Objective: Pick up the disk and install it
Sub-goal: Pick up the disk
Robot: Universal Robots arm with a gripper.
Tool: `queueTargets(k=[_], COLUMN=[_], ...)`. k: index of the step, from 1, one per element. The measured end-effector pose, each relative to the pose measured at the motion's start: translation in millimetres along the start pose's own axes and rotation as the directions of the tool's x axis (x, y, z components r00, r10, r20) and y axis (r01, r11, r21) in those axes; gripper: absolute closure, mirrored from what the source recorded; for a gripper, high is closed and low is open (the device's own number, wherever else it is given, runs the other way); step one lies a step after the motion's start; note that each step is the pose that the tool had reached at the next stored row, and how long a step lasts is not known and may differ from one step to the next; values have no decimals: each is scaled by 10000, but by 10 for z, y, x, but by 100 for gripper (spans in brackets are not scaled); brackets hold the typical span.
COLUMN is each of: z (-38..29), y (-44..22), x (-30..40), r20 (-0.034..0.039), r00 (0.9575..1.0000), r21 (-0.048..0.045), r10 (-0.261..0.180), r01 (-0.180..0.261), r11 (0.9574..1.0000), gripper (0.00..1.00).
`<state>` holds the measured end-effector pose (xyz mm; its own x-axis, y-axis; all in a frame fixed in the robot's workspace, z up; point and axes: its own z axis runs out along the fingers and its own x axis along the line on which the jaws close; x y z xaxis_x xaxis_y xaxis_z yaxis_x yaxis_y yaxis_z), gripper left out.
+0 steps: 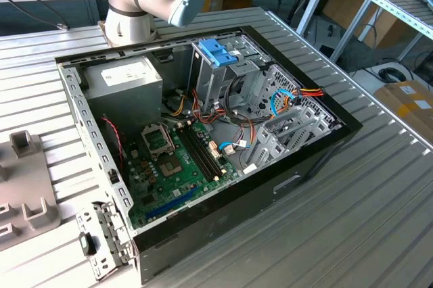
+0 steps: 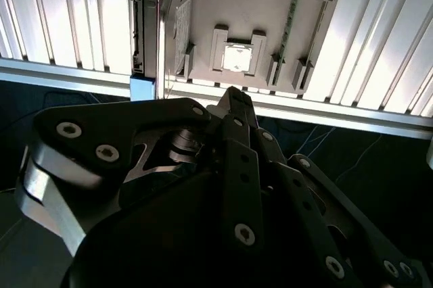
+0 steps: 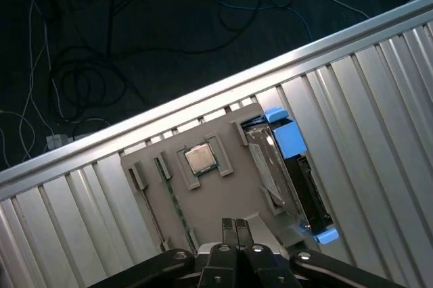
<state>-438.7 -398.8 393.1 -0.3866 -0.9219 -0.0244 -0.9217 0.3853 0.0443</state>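
The disk (image 3: 272, 166) stands on edge in a slot of a grey plastic holder (image 3: 216, 200) on the ribbed metal table. Blue carrier frame pieces cap both of its ends. In the second wrist view the disk (image 2: 169, 28) shows as a thin metal slab with its label side facing the holder (image 2: 270, 4). My gripper (image 3: 235, 224) hangs above the holder, beside the disk and apart from it. Its two fingers are pressed together, shut on nothing, and in the second wrist view the gripper (image 2: 233, 99) tip points at the table edge.
A processor chip (image 3: 200, 158) and a memory stick (image 3: 172, 193) sit in the same holder. In the exterior view the open computer case (image 1: 298, 180) holds a drive cage with a blue handle (image 1: 218, 51), a power supply (image 1: 125, 78) and the motherboard (image 1: 176, 166). The arm's base (image 1: 128, 17) stands behind.
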Motion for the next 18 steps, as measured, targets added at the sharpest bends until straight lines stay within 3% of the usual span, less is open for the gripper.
queueTargets(k=[18], z=[0], y=[0], x=[0], r20=[-34], r00=[9970], r21=[-20], r10=[-776], r01=[776], r11=[9970], gripper=[90])
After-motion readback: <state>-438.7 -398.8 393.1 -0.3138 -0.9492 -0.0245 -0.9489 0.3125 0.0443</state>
